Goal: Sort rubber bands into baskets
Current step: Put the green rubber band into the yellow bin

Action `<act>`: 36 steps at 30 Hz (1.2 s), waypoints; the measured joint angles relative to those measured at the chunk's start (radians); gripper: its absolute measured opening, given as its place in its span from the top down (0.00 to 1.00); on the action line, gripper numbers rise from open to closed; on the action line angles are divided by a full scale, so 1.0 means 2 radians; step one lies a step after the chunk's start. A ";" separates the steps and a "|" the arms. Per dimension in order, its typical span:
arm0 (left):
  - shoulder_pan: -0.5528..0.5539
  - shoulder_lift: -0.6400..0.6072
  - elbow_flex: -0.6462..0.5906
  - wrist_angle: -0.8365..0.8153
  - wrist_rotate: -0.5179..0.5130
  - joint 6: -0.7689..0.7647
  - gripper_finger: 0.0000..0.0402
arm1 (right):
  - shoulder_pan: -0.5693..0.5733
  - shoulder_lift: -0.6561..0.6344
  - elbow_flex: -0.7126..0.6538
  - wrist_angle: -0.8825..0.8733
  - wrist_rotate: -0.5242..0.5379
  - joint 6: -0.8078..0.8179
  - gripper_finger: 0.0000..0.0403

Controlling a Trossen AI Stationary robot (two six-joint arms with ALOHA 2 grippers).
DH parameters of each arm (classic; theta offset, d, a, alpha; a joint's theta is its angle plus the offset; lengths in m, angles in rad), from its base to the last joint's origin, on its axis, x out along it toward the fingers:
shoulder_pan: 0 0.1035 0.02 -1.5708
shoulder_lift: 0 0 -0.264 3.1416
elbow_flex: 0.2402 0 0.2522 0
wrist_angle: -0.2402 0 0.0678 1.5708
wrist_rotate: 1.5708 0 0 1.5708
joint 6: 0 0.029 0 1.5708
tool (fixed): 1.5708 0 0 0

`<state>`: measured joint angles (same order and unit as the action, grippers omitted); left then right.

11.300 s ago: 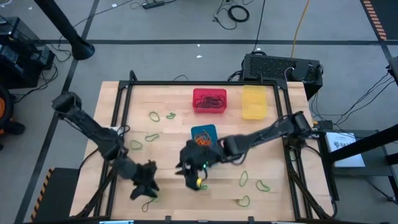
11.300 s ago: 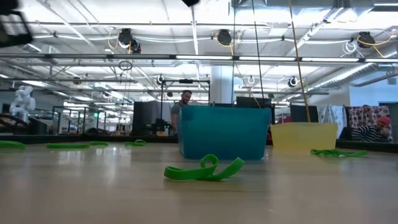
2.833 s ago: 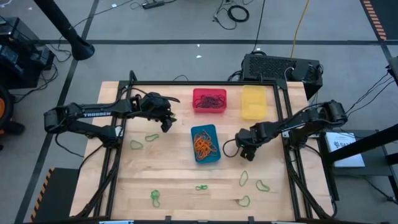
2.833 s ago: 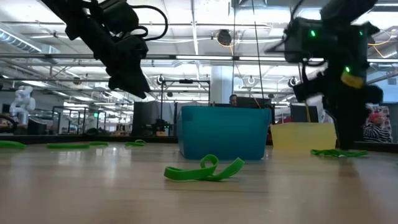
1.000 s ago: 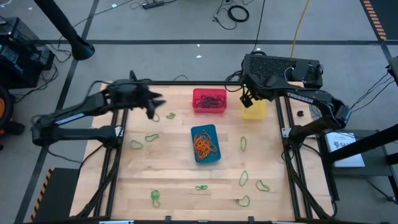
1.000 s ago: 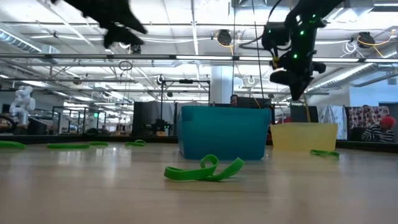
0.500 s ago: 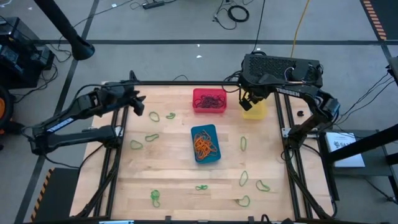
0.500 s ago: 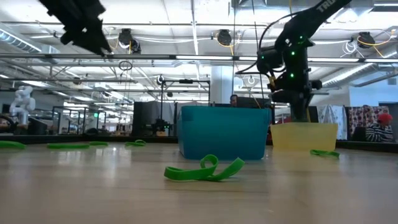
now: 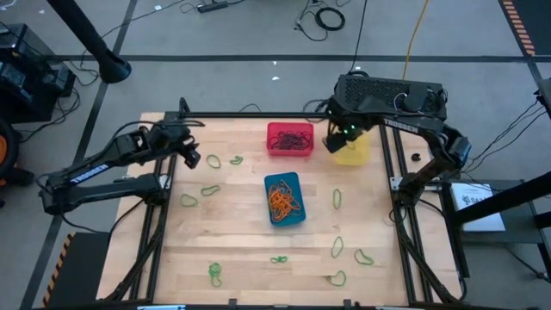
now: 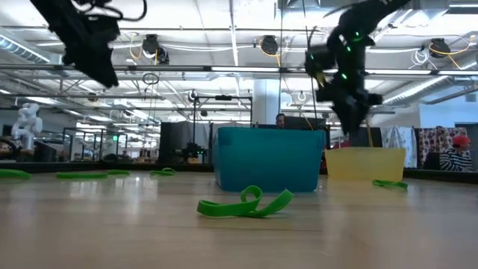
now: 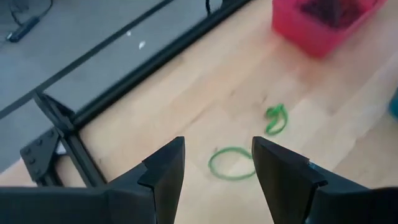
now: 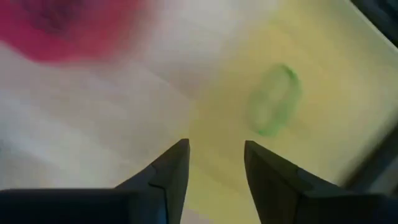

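Green rubber bands [image 9: 337, 197] are scattered on the wooden table [image 9: 232, 241]. Orange ones fill the blue basket [image 9: 283, 199]; a green one seems dropped into the yellow basket [image 9: 352, 146]. Both claws [image 9: 191, 153] [image 9: 338, 138] are held apart, empty.

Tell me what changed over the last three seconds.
The right pincer carried a green rubber band from mid-table to the yellow basket and let it go inside. The left pincer swung toward the table's left rear, open above a green loop. Baskets and other bands stayed put.

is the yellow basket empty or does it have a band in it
Not empty: the right wrist view shows one green rubber band lying in the yellow basket.
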<state>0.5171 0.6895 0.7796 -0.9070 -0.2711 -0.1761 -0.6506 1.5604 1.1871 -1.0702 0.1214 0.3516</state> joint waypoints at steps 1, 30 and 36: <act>0.000 0.000 -0.008 0.000 -0.001 0.000 0.51 | 0.005 0.000 0.012 0.008 -0.018 0.006 0.63; 0.000 0.012 -0.017 0.020 0.008 0.004 0.51 | 0.178 0.380 0.373 0.366 -0.102 -0.075 0.69; 0.000 0.012 -0.017 0.020 0.008 0.004 0.51 | 0.178 0.473 0.509 0.282 -0.103 -0.118 0.56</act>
<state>0.5167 0.7132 0.7457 -0.8673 -0.2546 -0.1680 -0.2946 2.5068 2.2048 -0.5054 -0.0845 0.1153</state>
